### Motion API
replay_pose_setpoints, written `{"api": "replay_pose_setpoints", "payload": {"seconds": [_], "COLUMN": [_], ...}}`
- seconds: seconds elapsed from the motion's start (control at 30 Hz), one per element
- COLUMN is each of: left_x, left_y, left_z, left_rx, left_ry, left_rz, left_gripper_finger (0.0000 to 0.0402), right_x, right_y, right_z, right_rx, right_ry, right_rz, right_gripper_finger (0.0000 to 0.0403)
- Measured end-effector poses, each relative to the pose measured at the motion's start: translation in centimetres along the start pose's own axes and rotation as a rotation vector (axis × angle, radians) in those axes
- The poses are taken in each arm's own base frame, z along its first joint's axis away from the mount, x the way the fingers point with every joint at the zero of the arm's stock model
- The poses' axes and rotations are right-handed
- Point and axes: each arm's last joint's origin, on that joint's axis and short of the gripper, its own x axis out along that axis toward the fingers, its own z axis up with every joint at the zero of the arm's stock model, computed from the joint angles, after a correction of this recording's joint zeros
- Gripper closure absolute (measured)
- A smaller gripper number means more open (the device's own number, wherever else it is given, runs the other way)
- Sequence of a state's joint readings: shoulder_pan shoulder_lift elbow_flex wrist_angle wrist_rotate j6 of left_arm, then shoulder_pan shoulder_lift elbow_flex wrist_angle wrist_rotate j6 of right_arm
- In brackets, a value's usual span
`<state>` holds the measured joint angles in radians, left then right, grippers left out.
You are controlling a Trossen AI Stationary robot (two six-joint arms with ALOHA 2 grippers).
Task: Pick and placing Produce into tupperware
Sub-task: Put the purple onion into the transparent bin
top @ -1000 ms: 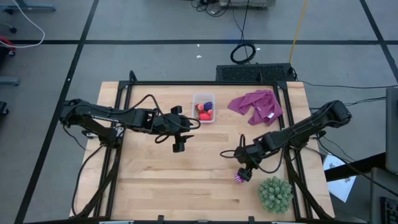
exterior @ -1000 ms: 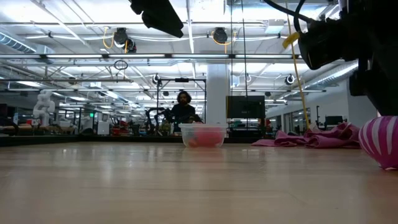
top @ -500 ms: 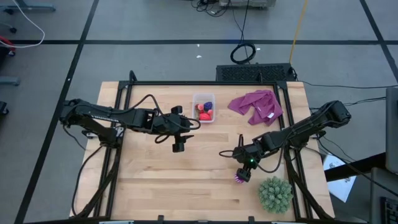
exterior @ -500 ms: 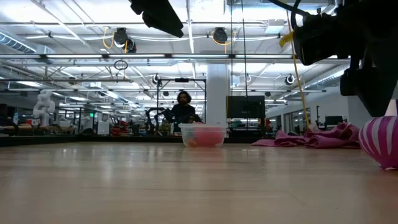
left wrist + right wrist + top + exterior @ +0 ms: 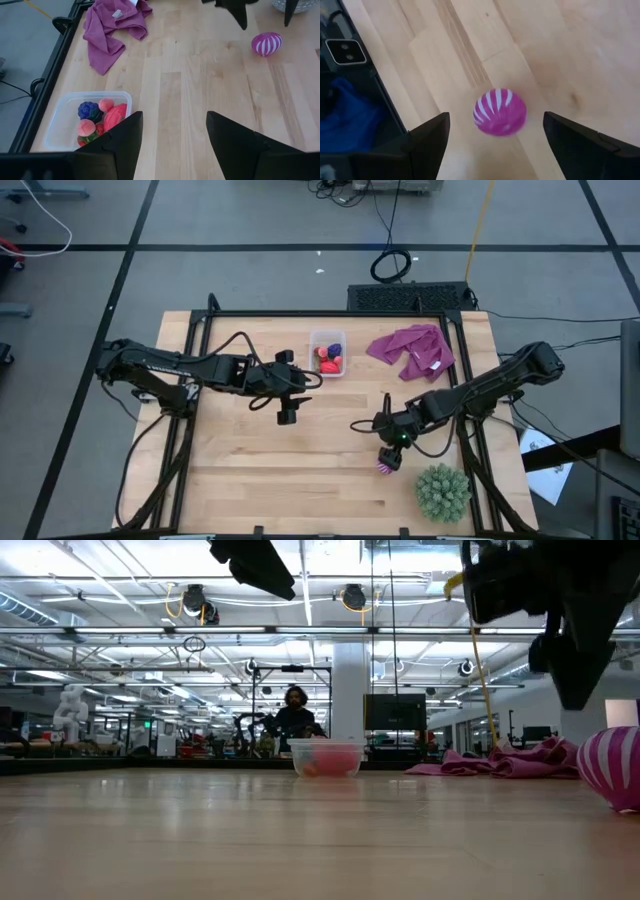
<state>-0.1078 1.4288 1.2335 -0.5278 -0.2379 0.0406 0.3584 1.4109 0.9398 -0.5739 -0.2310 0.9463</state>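
The striped magenta ball [image 5: 384, 467] [image 5: 500, 112] [image 5: 610, 765] rests on the wood near the table's right near corner. My right gripper [image 5: 392, 454] [image 5: 495, 119] hangs open just above it, one finger to either side and clear of it. The clear tupperware [image 5: 327, 352] [image 5: 90, 125] [image 5: 327, 757] stands by the far edge. It holds blue-purple, red and pink produce pieces [image 5: 102, 117]. My left gripper [image 5: 287, 416] [image 5: 172, 122] waits open in the air, to the near left of the tupperware.
A crumpled purple cloth [image 5: 412, 348] [image 5: 115, 27] lies right of the tupperware at the far edge. A large green spiky ball [image 5: 442, 491] sits close to the striped ball, at the right near corner. Bare wood [image 5: 300, 480] stretches between the arms. A person [image 5: 293, 718] is far behind.
My right gripper has stayed just above the striped ball, shifting slightly toward the table's left. The ball stays on the wood where it was.
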Motion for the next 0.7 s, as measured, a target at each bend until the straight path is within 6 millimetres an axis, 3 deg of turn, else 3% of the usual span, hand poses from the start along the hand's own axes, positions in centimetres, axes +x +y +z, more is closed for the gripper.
{"api": "replay_pose_setpoints", "payload": {"seconds": [0.27, 0.4, 0.57, 0.7], "left_x": [0.0, 0.0, 0.0, 0.0], "left_y": [0.0, 0.0, 0.0, 0.0], "left_z": [0.0, 0.0, 0.0, -0.1], "left_rx": [0.003, 0.003, 0.001, 0.003], "left_ry": [0.0, 0.0, 0.002, 0.007], "left_rz": [0.0, 0.0, 0.0, 0.0], "left_gripper_finger": [0.0176, 0.0176, 0.0176, 0.0176], "right_x": [-2.4, -0.4, 2.9, 3.7], "right_y": [4.4, 6.1, 5.5, 5.5], "right_z": [-0.3, -0.1, -0.1, 0.1], "right_rx": [-0.022, -0.068, -0.048, -0.065], "right_ry": [-0.016, 0.042, 0.19, 0.206], "right_rz": [-0.164, -0.305, -0.563, -0.595], "right_gripper_finger": [0.009, 0.009, 0.009, 0.009]}}
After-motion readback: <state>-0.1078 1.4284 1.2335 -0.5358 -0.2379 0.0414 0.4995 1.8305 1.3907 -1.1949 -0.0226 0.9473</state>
